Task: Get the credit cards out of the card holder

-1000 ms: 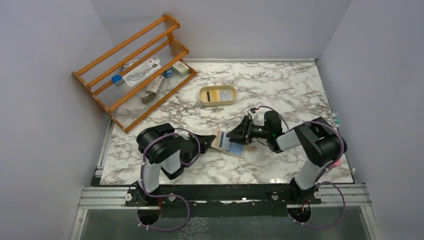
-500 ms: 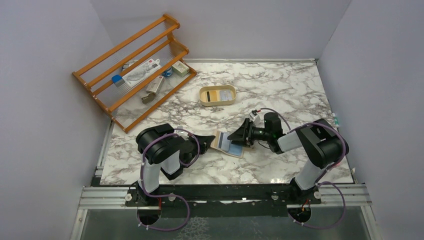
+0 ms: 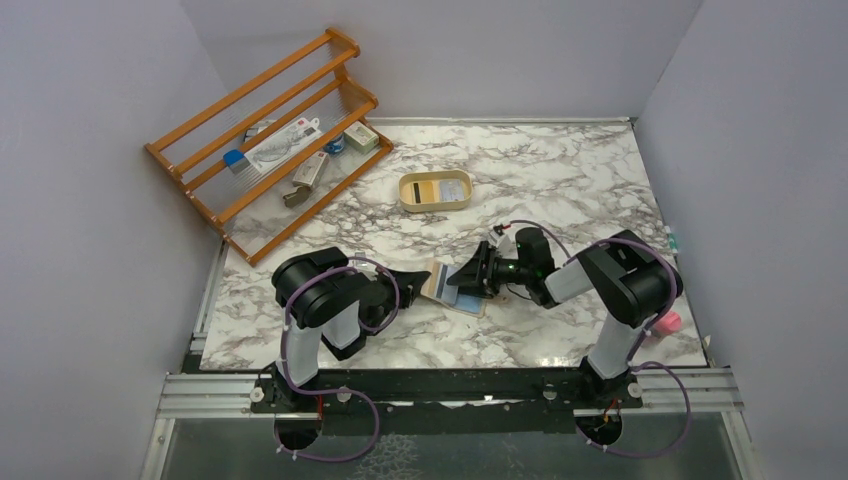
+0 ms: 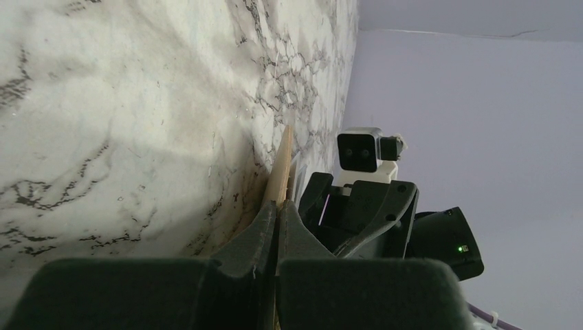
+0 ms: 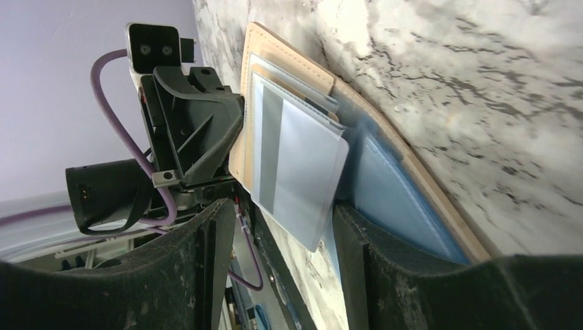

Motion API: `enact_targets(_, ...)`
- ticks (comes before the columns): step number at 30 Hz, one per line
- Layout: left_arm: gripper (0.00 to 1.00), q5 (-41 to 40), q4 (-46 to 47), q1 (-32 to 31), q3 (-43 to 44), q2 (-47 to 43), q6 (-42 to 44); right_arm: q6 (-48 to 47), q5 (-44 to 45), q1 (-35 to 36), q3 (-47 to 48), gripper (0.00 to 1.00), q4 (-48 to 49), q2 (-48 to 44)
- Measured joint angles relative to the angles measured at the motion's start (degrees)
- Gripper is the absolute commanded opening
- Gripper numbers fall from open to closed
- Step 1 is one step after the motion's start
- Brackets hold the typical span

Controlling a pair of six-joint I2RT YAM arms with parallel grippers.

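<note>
The tan card holder (image 3: pixel 462 302) lies open on the marble table between the two arms, its light blue lining showing in the right wrist view (image 5: pixel 282 55). My left gripper (image 3: pixel 424 274) is shut on its left edge, seen as a thin tan strip (image 4: pixel 282 168) between the closed fingers (image 4: pixel 277 206). A whitish-blue credit card (image 5: pixel 295 161) with a grey stripe sticks partway out of a pocket. My right gripper (image 5: pixel 282 240) hovers open over it, the card's free corner lying between the two fingers without touching them. In the top view that gripper (image 3: pixel 468 277) sits over the holder's right half.
An oval cream tray (image 3: pixel 435 206) with cards inside stands behind the holder. A wooden rack (image 3: pixel 262 85) with small items lies at the back left. A pink object (image 3: pixel 668 322) rests by the right table edge.
The right gripper has moved down, so its open fingers now straddle the protruding card. The left gripper and the holder have stayed put.
</note>
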Motion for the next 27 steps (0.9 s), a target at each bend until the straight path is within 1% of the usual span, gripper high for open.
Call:
enact_targets(8,0.0,-0.2,0.02,0.0,-0.02,0.0,0.2,3.02,1.09,2.69,0.39,0.6,3.69,1.16)
enact_targets(19,0.0,-1.4,0.0,0.39,-0.02,0.0,0.2,10.14,1.66,3.15,-0.94,0.6,16.85,1.44)
enact_targets(27,0.0,-2.01,0.02,0.59,0.0,-0.46,0.35,14.67,2.21,3.54,-1.18,0.6,26.49,5.84)
